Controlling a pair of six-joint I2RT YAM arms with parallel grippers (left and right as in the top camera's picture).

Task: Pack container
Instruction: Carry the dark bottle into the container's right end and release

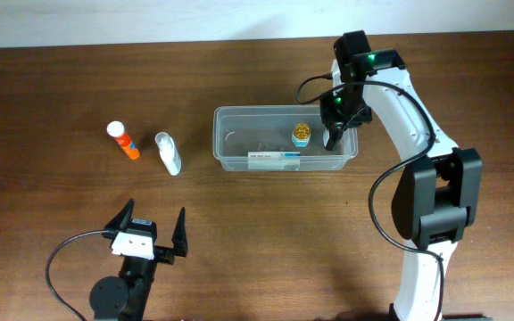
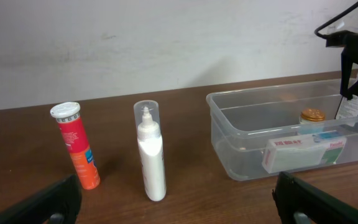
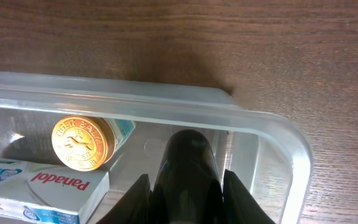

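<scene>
– Wooden table, white wall behind. Where is your container (image 1: 239, 134)?
– In the middle of the table. Your right gripper (image 1: 335, 135) clasps a dark bottle (image 3: 188, 168) at its right end, just beside the corner wall.
– What does only the wrist view give you?
– Labels: Tiger Balm jar (image 3: 82, 142), Panadol box (image 3: 48, 186). Your left gripper (image 1: 153, 232) is spread wide, well apart from orange tube (image 1: 123, 140) and white bottle (image 1: 169, 152).
</scene>
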